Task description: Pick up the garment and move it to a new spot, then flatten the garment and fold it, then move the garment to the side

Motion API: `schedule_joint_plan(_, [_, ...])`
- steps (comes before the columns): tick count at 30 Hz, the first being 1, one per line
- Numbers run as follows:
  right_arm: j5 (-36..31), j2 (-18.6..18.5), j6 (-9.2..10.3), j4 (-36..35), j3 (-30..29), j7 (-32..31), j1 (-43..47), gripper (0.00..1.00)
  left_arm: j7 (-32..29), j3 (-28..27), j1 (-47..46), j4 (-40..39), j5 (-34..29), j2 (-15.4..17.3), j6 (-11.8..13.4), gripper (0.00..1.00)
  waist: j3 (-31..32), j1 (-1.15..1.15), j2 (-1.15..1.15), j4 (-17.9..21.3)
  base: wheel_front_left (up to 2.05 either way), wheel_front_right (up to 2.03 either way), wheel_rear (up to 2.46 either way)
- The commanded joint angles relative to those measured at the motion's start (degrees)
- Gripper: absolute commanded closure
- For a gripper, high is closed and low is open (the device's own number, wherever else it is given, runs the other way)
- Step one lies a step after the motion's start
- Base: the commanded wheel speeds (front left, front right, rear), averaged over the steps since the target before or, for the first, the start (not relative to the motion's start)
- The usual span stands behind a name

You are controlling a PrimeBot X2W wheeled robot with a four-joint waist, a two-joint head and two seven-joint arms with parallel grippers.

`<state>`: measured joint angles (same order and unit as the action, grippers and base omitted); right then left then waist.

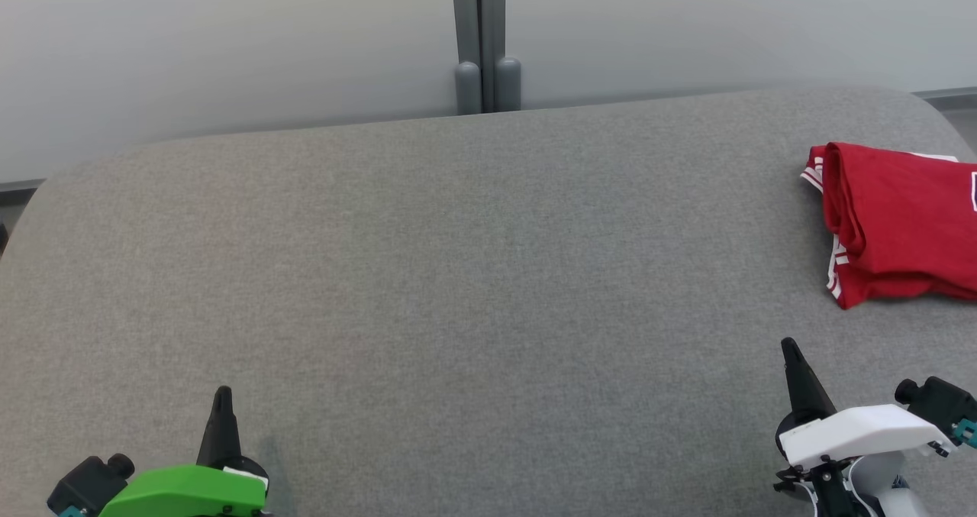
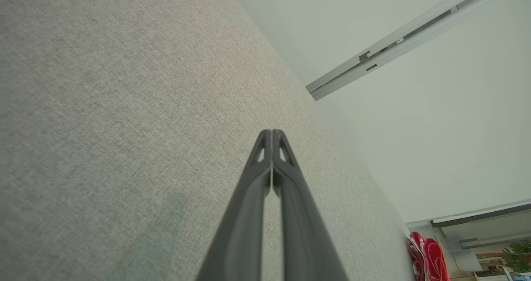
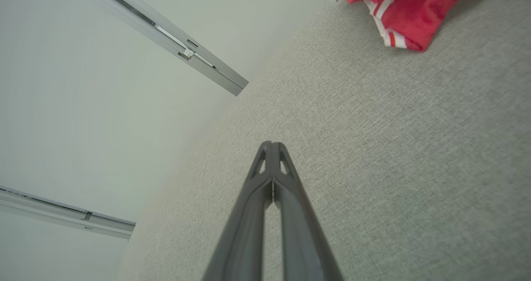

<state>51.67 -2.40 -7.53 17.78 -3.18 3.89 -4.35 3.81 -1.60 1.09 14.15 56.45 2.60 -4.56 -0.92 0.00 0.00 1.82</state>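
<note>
Nearest the camera, the left pincer (image 1: 222, 393) sits at the lower left of the head view, above its green wrist housing (image 1: 187, 491). Its two dark fingers are pressed together to a single point and hold nothing. The left wrist view confirms this: the left pincer (image 2: 271, 133) has its tips meeting, with bare cloth beneath.

The right pincer (image 1: 788, 346) sits at the lower right, above its white wrist housing (image 1: 855, 430). It is likewise fully closed and empty. In the right wrist view the right pincer (image 3: 271, 145) has its tips touching over bare cloth.

Both pincers are over the near part of the grey fabric-covered tabletop (image 1: 488, 273).

The red shirt (image 1: 901, 227) lies on the far right of the tabletop, partly cut off by the right edge of the head view. It is folded into a compact bundle, with white-striped trim showing along its left side. It is well apart from the left pincer and beyond the right pincer, touching neither. The red shirt (image 2: 429, 257) appears at the lower right of the left wrist view, and the red shirt (image 3: 406, 7) at the top of the right wrist view.

Behind the tabletop stands a pale panelled wall (image 1: 229, 43) with a grey vertical post (image 1: 487, 36).
</note>
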Motion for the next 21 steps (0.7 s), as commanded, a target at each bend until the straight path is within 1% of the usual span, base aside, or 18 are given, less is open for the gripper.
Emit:
schedule_joint_plan(1, [1.92,-0.36,0.03,-0.99,-0.33,-0.51,-1.39,1.0,-0.41,-0.4,-1.72,-0.78,1.58,0.24,-0.31,1.0,0.02,0.0,0.0,-0.04,0.0,0.0,0.0])
schedule_joint_plan(21, [14.58,-0.44,0.03,-1.8,-1.38,-3.84,-1.87,1.0,-3.74,-1.96,-3.8,-1.09,12.84,0.31,-0.68,1.0,0.27,0.0,0.0,-0.49,0.0,0.0,0.0])
